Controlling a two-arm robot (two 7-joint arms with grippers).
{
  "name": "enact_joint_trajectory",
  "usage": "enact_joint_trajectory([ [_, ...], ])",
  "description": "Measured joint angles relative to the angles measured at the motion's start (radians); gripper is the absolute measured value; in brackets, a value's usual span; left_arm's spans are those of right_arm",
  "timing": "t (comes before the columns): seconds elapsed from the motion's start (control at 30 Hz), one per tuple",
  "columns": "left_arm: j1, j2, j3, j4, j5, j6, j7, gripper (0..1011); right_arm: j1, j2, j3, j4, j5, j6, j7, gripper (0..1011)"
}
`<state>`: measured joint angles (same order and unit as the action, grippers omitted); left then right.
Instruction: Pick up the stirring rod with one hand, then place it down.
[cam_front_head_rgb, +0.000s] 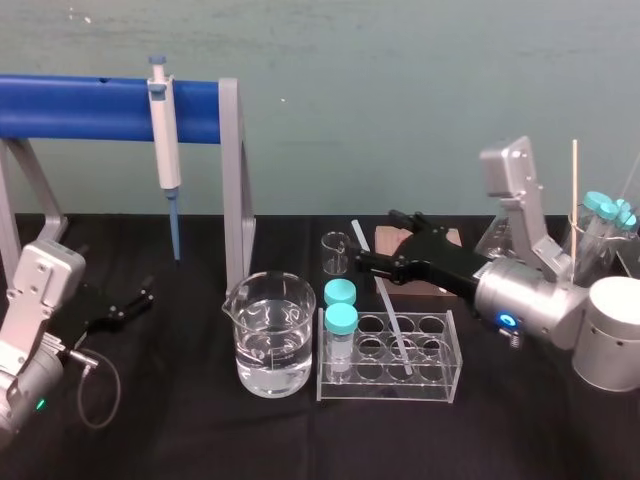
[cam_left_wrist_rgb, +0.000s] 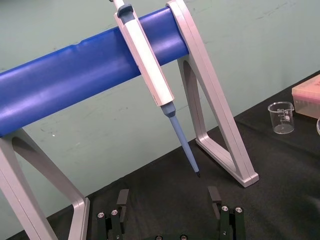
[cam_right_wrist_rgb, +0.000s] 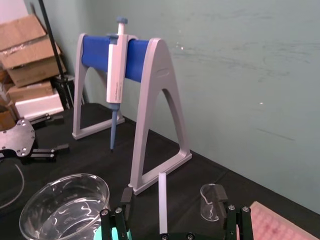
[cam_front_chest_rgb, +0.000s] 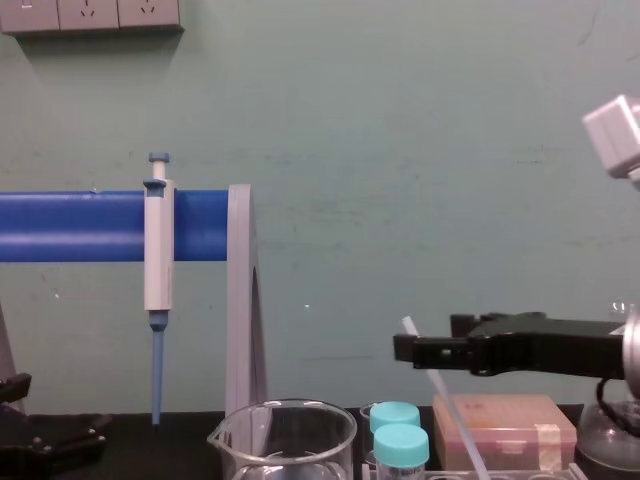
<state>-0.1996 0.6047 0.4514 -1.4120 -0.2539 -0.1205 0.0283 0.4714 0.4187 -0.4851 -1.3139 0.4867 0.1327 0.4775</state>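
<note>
Jaws blocky, apart, right gripper (cam_right_wrist_rgb: 176, 204), thin translucent stirring rod (cam_right_wrist_rgb: 162, 200) between

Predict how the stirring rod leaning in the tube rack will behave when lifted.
The stirring rod looks straight and thin, so probably stiff and light. Its smooth surface may slip in the open right gripper. Laid down, it could roll.

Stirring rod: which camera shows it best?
Head view: the stirring rod shows almost whole, leaning in the rack. Right wrist view shows its top inside the open right end effector; chest view, a slanted stretch.
</note>
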Motion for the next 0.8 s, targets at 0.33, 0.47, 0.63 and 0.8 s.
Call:
enact_joint_trajectory([
  [0.33, 0.0, 0.0, 0.0, 0.0, 0.0, 0.0, 0.0, 1000, 0.035, -0.041, -0.018, 0.069, -0.04, 0.022, 0.007, 1003],
  [0.47, 0.0, 0.0, 0.0, 0.0, 0.0, 0.0, 0.0, 1000, 0.036, -0.046, -0.016, 0.075, -0.046, 0.028, 0.008, 1003],
  [0.63, 0.0, 0.0, 0.0, 0.0, 0.0, 0.0, 0.0, 1000, 0.034, -0.047, -0.012, 0.075, -0.051, 0.028, 0.006, 1003],
  [0.8, 0.0, 0.0, 0.0, 0.0, 0.0, 0.0, 0.0, 1000, 0.034, -0.047, -0.012, 0.074, -0.051, 0.028, 0.006, 1003],
])
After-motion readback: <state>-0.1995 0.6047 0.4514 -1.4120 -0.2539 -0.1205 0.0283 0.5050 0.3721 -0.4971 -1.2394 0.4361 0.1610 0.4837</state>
